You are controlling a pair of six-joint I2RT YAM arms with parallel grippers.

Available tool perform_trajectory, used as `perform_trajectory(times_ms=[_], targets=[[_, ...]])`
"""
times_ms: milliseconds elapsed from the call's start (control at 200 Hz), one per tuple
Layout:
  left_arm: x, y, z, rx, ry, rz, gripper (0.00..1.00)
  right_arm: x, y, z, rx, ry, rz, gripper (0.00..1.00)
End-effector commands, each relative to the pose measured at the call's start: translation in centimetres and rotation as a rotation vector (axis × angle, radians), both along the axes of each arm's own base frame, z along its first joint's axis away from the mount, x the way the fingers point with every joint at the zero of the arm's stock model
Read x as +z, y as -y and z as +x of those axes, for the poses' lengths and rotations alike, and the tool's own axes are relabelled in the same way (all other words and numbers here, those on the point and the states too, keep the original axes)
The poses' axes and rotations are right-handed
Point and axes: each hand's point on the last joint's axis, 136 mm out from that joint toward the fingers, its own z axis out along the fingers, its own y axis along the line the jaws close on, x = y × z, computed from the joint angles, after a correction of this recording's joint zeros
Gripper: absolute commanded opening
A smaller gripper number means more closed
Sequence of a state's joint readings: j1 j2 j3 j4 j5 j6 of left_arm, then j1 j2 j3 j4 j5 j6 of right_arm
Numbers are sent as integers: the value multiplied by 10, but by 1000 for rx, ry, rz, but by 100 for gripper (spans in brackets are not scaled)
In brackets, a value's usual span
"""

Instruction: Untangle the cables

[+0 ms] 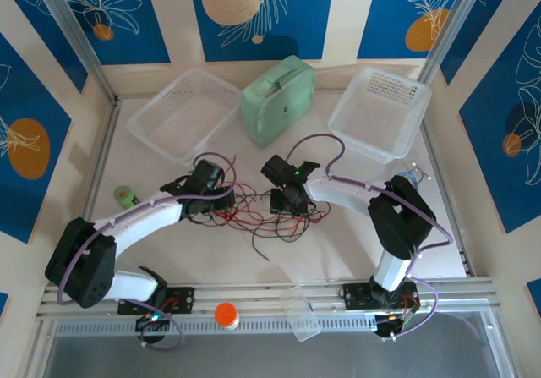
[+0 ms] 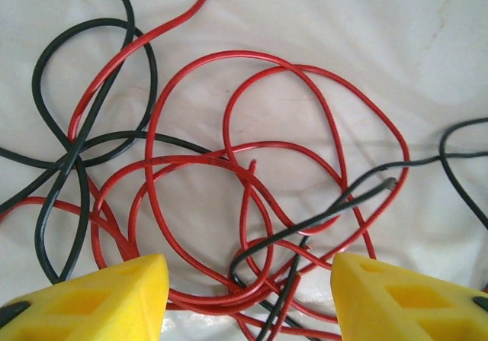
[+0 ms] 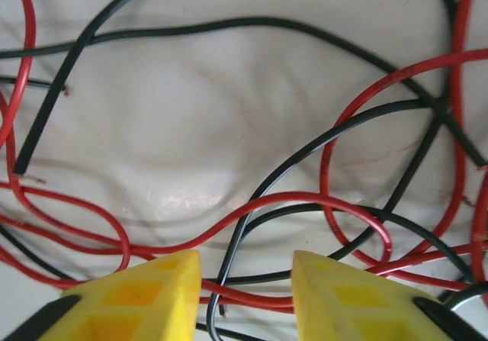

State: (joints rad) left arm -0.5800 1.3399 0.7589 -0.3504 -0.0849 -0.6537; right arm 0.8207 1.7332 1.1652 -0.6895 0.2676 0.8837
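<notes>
Left claw (image 2: 250, 258) wide, right claw (image 3: 245, 255) narrow astride the cables (image 2: 236, 52); if you close now, two strands may pinch together, tightening the tangle

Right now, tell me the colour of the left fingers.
Yellow; the fingers show best in the left wrist view.

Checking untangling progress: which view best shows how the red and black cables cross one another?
The left wrist view: the cables lie close and sharp, with most crossings traceable. The right wrist view gives a tighter patch with fewer crossings. The top external view shows the whole tangle, too small to follow.
</notes>
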Motion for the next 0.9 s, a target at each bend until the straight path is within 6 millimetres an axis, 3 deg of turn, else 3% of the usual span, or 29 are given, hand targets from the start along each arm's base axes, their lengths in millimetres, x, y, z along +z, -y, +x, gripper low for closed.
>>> perform_trajectory(times_ms=[0,110,275,410,600,890], targets=[[20,8,-4,-63,11,4,59,3,9,11,107,79,-116,35],[26,8,-7,-75,6,21,59,2,4,22,279,152,-147,36],[30,5,-7,-52,5,30,60,-4,-23,26,568,216,-118,39],[29,4,-8,-46,-9,39,60,-6,-45,28,706,266,-92,42],[32,1,-9,-37,-4,44,60,-12,-58,45,742,349,-118,42],[36,1,-8,-40,-6,46,60,-3,-71,86,695,472,-150,36]])
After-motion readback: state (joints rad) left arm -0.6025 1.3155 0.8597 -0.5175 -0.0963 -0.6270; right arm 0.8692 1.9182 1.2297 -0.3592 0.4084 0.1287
